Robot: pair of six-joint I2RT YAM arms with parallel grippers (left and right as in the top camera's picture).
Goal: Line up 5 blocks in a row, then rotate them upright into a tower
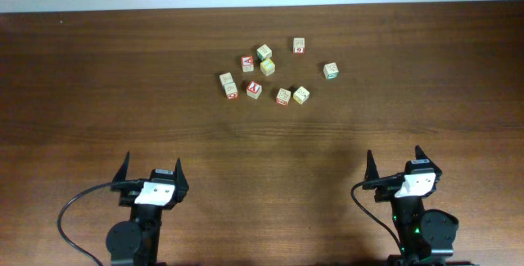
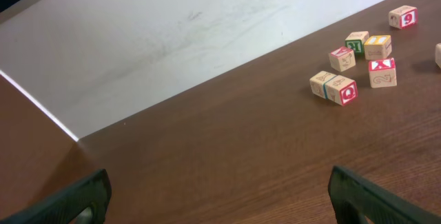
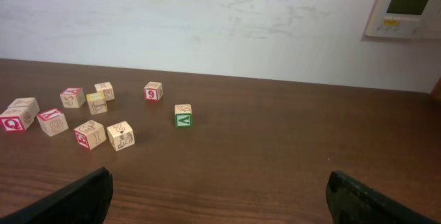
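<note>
Fingers [image 1: 125,170] wide apart — blocks [image 1: 254,88] well clear

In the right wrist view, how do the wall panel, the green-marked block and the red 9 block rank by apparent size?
1. wall panel, clearly largest.
2. green-marked block.
3. red 9 block, looking slightly smaller, but it lies farther from the camera, so these two may be equal.

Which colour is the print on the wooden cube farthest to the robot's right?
Green, on the small pale wooden cube; the right wrist view shows it best.
</note>
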